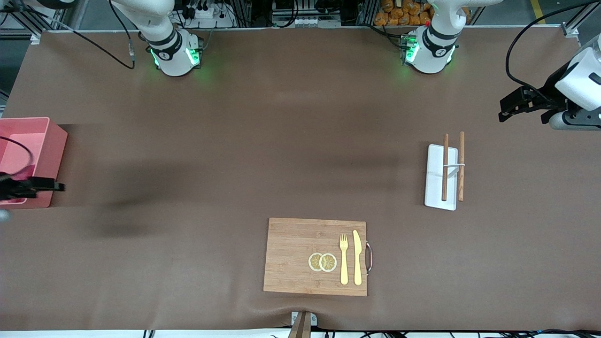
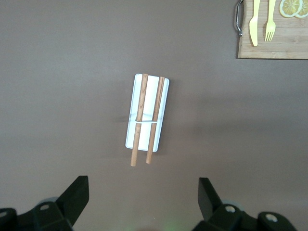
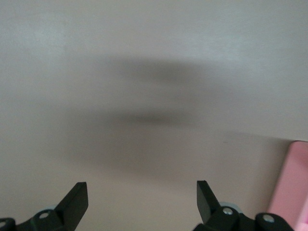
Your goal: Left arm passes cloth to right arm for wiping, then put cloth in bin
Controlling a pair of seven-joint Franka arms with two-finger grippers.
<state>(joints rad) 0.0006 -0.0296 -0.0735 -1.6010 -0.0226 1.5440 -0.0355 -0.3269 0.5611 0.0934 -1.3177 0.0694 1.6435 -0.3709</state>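
Observation:
The salmon-pink bin (image 1: 49, 141) stands at the right arm's end of the table, and one wall of the bin (image 3: 294, 185) shows in the right wrist view. The cloth shows in the bin. My right gripper (image 1: 55, 187) hangs open beside the bin, over its wall nearest the middle of the table and the bare table next to it. Nothing lies between the black fingers of the right gripper (image 3: 142, 192). My left gripper (image 1: 507, 109) waits high over the left arm's end of the table. The left gripper (image 2: 143, 190) is open and empty above bare table.
A white tray (image 1: 434, 188) with two brown chopsticks (image 1: 445, 166) lies toward the left arm's end; the tray (image 2: 163, 103) also shows under the left wrist. A wooden cutting board (image 1: 291, 253) with fork, knife and lemon slices sits near the front edge.

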